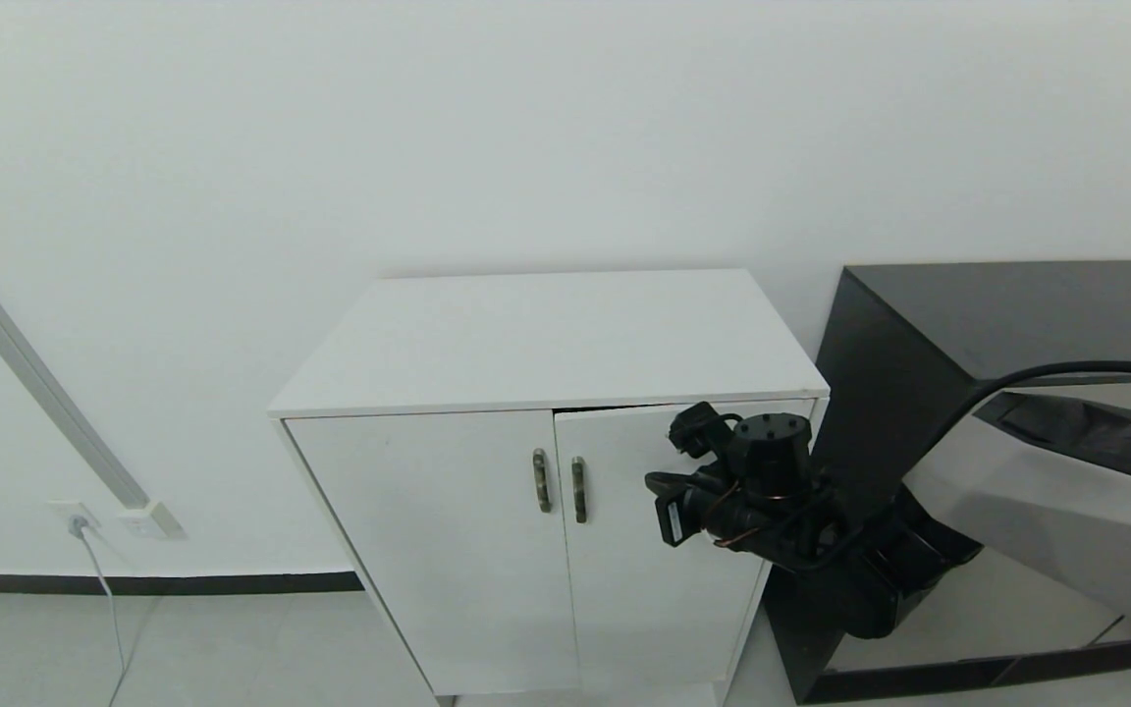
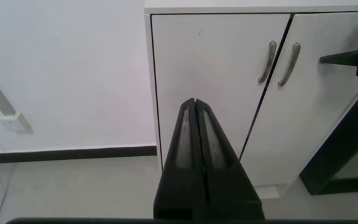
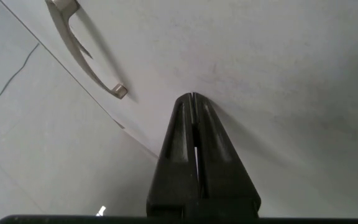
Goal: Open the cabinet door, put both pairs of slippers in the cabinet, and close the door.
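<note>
Two doors: the white cabinet stands against the wall; its left door is shut, while the head view shows a thin dark gap along the top of its right door.
Handles: left handle and right handle, upright, side by side.
Right wrist view: the right gripper, fingers pressed together, empty, tip close to the right door near its handle.
Left wrist view: the left gripper, fingers together, empty, well apart from the left door.
Room: grey floor; black furniture just beside the cabinet.
</note>
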Controlling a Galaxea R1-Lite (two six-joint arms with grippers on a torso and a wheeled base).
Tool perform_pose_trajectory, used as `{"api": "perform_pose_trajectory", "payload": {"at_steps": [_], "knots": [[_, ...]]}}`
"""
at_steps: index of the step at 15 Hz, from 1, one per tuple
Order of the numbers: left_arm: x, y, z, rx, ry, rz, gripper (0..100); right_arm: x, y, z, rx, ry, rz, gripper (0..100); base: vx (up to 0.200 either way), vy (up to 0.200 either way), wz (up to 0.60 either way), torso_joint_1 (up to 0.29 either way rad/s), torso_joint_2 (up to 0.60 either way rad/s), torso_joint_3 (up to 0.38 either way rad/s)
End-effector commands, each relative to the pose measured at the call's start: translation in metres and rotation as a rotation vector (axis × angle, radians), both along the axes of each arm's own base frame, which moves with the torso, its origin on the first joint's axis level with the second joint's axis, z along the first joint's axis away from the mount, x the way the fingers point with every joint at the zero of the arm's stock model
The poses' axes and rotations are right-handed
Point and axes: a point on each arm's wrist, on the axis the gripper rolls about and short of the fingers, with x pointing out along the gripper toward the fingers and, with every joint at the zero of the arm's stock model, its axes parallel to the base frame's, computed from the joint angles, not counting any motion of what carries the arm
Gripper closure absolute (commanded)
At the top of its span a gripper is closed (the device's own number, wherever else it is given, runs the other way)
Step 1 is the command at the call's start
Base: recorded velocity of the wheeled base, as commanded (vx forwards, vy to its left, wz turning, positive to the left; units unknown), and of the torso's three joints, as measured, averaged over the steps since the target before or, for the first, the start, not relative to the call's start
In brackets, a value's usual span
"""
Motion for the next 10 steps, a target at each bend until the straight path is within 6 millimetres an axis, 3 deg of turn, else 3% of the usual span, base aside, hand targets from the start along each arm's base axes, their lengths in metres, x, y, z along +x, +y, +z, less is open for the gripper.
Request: {"api": "perform_pose_trajectory", "payload": {"at_steps": [1, 10], "knots": [[0.0001, 0.0, 0.0, -0.001, 0.002, 0.001, 100, 0.0009, 0.0004, 0.0001, 0.002, -0.002, 0.0, 100, 0.0, 0.0, 0.0, 0.0, 0.0, 0.0], [0.0001, 0.0, 0.0001, -0.001, 0.001, 0.001, 100, 0.0057, -0.0003, 0.0011, 0.007, -0.011, -0.009, 100, 0.0, 0.0, 0.0, 0.0, 0.0, 0.0]]}}
